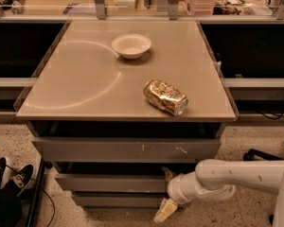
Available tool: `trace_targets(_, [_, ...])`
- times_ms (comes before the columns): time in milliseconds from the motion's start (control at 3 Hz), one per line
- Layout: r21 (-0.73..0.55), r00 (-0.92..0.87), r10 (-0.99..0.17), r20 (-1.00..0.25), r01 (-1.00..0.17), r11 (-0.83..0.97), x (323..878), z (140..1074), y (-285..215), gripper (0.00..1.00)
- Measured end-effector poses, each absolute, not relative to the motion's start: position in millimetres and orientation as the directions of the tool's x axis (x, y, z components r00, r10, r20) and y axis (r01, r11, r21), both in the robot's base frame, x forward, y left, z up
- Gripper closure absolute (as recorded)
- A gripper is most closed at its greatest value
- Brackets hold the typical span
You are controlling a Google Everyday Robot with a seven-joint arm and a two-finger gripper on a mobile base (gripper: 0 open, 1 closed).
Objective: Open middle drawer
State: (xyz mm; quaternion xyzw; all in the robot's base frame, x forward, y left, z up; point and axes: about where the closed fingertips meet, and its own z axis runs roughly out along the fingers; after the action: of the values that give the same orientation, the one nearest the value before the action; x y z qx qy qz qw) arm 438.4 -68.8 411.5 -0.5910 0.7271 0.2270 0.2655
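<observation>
The middle drawer (109,182) is the plain grey front below the scratched top front (123,149). It stands out slightly, with a dark gap above it. My gripper (165,193) is at the right part of the middle drawer's front, on a white arm coming in from the right. It is open: one pale fingertip (168,173) is at the drawer's top edge, and the other (163,213) points down and left in front of the lowest drawer (113,200).
On the cabinet top (85,89) lie a white bowl (131,46) at the back and a crushed gold can (165,97) on its side at the front right. Shoes (12,174) and a cable lie on the floor at the left. A chair base (265,154) is at the right.
</observation>
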Motion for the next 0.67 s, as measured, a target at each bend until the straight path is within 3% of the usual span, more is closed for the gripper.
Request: trace_targets(667, [0.082, -0.140, -0.747, -0.650, -0.990, 0.115, 425.9, 415.3, -65.7, 0.00])
